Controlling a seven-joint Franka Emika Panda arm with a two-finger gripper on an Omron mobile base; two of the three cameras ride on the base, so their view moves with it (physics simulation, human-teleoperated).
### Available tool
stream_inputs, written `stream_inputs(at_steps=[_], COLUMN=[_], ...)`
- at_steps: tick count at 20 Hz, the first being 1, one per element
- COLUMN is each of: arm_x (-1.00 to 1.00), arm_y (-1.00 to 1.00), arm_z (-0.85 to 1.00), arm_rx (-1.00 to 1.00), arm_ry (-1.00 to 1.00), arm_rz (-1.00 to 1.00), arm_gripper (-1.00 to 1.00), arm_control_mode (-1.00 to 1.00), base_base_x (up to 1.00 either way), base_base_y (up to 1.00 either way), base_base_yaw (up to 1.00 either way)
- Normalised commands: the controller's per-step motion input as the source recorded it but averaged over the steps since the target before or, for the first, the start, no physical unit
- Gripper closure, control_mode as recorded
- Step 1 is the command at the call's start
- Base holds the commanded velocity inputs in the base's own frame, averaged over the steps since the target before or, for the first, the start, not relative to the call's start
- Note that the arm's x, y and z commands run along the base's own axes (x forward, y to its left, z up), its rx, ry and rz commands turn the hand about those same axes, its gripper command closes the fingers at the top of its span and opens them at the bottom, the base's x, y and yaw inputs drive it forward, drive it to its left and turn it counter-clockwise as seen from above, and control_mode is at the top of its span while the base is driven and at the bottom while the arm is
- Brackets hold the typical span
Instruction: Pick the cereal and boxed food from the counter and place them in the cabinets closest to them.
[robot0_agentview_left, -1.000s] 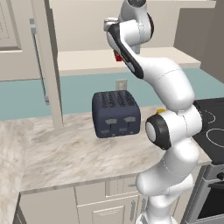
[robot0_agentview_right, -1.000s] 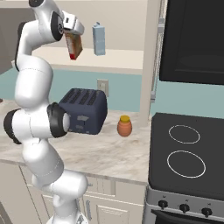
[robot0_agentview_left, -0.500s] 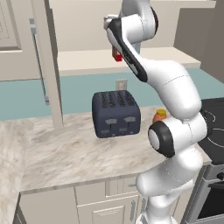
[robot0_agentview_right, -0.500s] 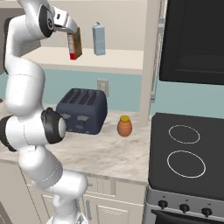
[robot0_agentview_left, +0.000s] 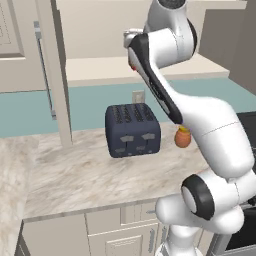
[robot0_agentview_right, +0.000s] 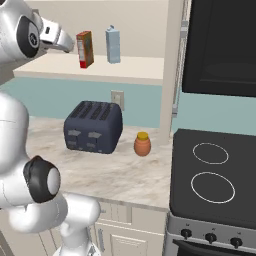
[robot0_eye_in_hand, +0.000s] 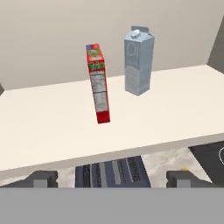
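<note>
The cereal (robot0_eye_in_hand: 98, 83) is a flat red box standing upright on the cream shelf (robot0_eye_in_hand: 52, 127) of the open wall cabinets, left of a pale blue carton (robot0_eye_in_hand: 138, 61). In the right base view the cereal (robot0_agentview_right: 85, 49) stands free, and my gripper (robot0_agentview_right: 69, 46) hangs just left of it, level with the shelf. The hand view shows my gripper (robot0_eye_in_hand: 111, 179) open, its fingertips (robot0_eye_in_hand: 41, 179) wide apart in front of the shelf edge, with nothing between them. A sliver of the cereal (robot0_agentview_left: 133, 65) peeks out from behind my arm. The boxed food is in view.
A dark blue toaster (robot0_agentview_right: 93, 126) and a small orange jar (robot0_agentview_right: 142, 144) sit on the beige counter (robot0_agentview_right: 115, 175) below the shelf. The black stove top (robot0_agentview_right: 215, 175) lies to the right. The cabinet's side post (robot0_agentview_left: 59, 75) rises left of the toaster.
My gripper has opened and let go of the cereal, which now stands alone on the shelf. The hand has drawn back a little from the box.
</note>
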Motion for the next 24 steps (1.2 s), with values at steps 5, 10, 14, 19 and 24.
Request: stream_inputs(at_steps=[5,10,14,19,24], arm_x=[-1.0,-1.0,-0.98,-0.37,0.0], arm_y=[-0.29,-0.31,-0.25,-0.27,-0.01], arm_z=[-0.8,-0.93,-0.93,-0.42,0.0], arm_rx=[0.0,-0.04,-0.08,-0.07,0.0], arm_ry=[-0.02,0.0,0.0,-0.05,-0.02], arm_rz=[0.02,0.07,0.08,0.1,0.0], arm_gripper=[-1.0,-1.0,-1.0,-1.0,-1.0], arm_control_mode=[-1.0,-1.0,-1.0,-1.0,-1.0], base_base_x=[0.0,0.0,0.0,0.0,0.0], base_base_y=[0.0,0.0,0.0,0.0,0.0], base_base_yaw=[0.0,0.0,0.0,0.0,0.0])
